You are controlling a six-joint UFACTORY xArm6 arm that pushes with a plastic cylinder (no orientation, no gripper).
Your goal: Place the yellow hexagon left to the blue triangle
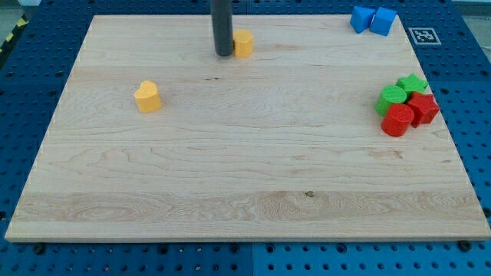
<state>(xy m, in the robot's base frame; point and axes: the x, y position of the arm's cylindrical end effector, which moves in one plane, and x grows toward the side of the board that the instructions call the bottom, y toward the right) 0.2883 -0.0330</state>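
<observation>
The yellow hexagon [244, 44] sits near the view's top, a little left of centre. My tip [223, 54] stands right against its left side, touching or nearly so. The blue triangle [360, 18] lies at the view's top right, with a blue cube [383, 21] touching its right side. The hexagon is far to the left of the triangle.
A yellow heart-shaped block [148, 96] lies at the left. At the right edge is a cluster: a green cylinder [392, 99], a green star [413, 84], a red cylinder [398, 120] and a red star [422, 108]. The wooden board [245, 207] rests on a blue pegboard.
</observation>
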